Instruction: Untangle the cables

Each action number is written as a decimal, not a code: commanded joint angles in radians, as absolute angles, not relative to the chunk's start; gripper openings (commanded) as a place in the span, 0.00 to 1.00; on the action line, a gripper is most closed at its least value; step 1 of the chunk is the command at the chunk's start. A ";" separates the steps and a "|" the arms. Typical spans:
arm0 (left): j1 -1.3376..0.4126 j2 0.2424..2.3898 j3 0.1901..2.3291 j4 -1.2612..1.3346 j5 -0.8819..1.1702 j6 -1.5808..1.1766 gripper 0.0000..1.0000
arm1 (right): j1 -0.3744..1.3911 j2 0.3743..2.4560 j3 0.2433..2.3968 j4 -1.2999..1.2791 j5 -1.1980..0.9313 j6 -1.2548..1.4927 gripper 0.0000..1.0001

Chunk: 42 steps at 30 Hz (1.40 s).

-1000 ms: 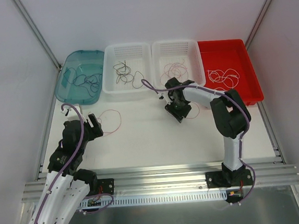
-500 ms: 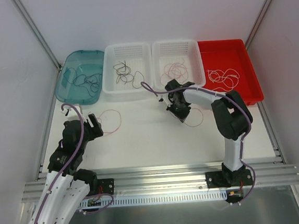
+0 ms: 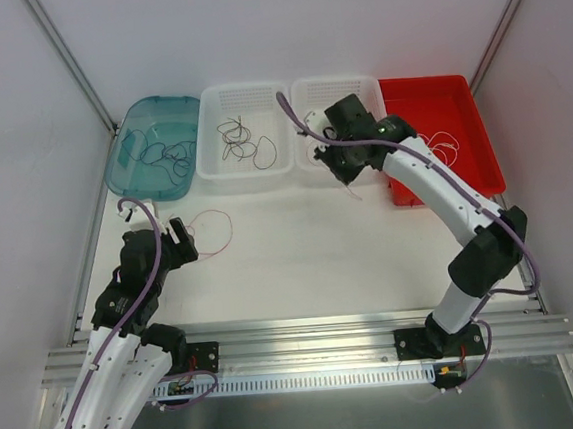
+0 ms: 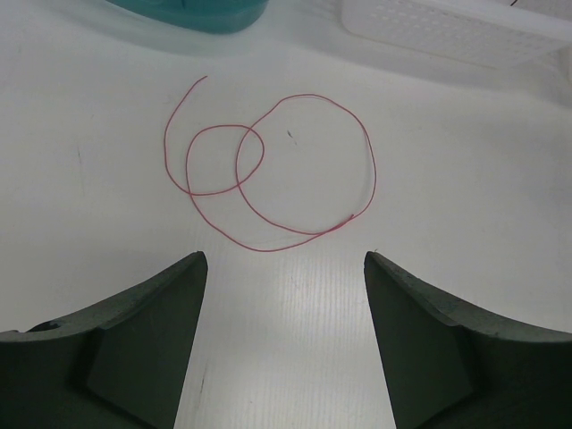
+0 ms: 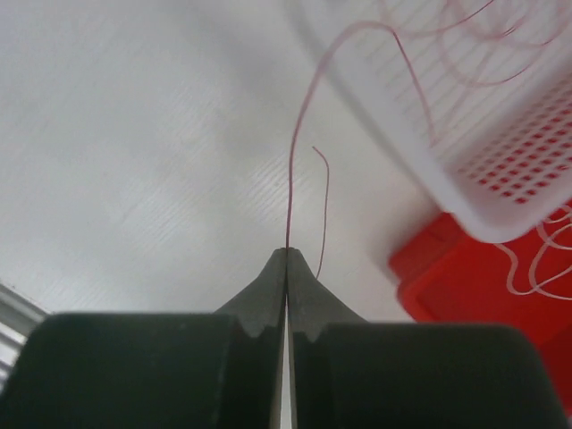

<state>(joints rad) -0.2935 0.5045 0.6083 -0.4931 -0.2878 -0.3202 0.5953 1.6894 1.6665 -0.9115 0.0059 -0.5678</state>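
- Pink hair-thin wire (image 5: pixel 295 152) is pinched in right tool (image 5: pixel 287 255), jaws fully closed on it. Strand arcs up over rim of white perforated plastic basket (image 5: pixel 500 179) (a short loose end hangs beside the tips).
- Left tool (image 4: pixel 284 261) is wide open w/ nothing in it, hovering over red looped wire (image 4: pixel 308 96), which lies alone on white surface (image 4: pixel 465 161).
- Sorted, by the look: dark strands (image 3: pixel 161 155) in teal plastic bin (image 3: pixel 161 103), black strands (image 3: pixel 240 136) in left white basket (image 3: pixel 243 88), white strands (image 3: pixel 448 142) in red plastic tray (image 3: pixel 426 87).
- Left to do, I'd judge: drop held pink wire in its basket, then bin the red loop. Nearly done.
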 commanded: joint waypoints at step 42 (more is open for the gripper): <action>-0.167 0.972 0.698 -0.471 -0.166 -0.514 0.93 | 0.417 1.086 1.333 -0.716 -0.063 -0.307 0.97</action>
